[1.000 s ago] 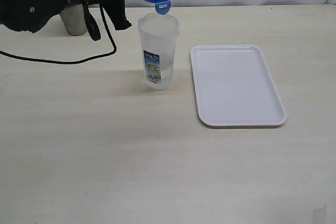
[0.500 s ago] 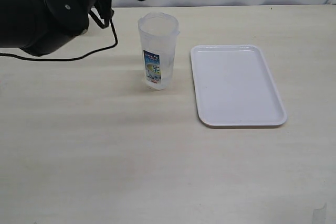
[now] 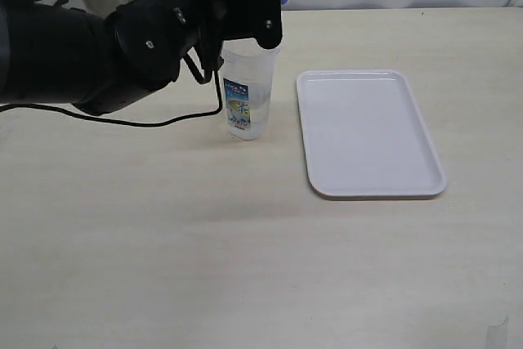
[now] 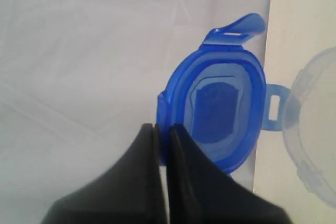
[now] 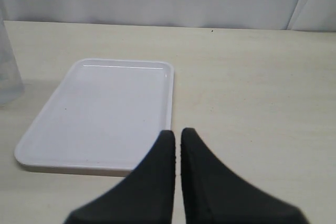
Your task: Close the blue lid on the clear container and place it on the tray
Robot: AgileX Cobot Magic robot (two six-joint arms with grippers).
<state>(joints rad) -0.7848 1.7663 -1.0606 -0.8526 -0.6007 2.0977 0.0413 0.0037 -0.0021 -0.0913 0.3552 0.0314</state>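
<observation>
Lid (image 4: 218, 103) in left pincer's (image 4: 163, 127) grip

Bright, even light across the desk (image 3: 245, 275) in the exterior view, with shadows faint and soft-edged, just a thin dark line under the tray (image 3: 372, 132) rim. The left arm (image 3: 82, 46) reads near-black, its detail swallowed. Over to the left wrist view: washed pale, the blue lid (image 4: 220, 106) glowing as light passes through it, the left gripper (image 4: 163, 128) a dark, soft-edged silhouette. Right wrist view — the right gripper (image 5: 176, 134) blurred close to the lens, tray sharper behind, mild sheen.
</observation>
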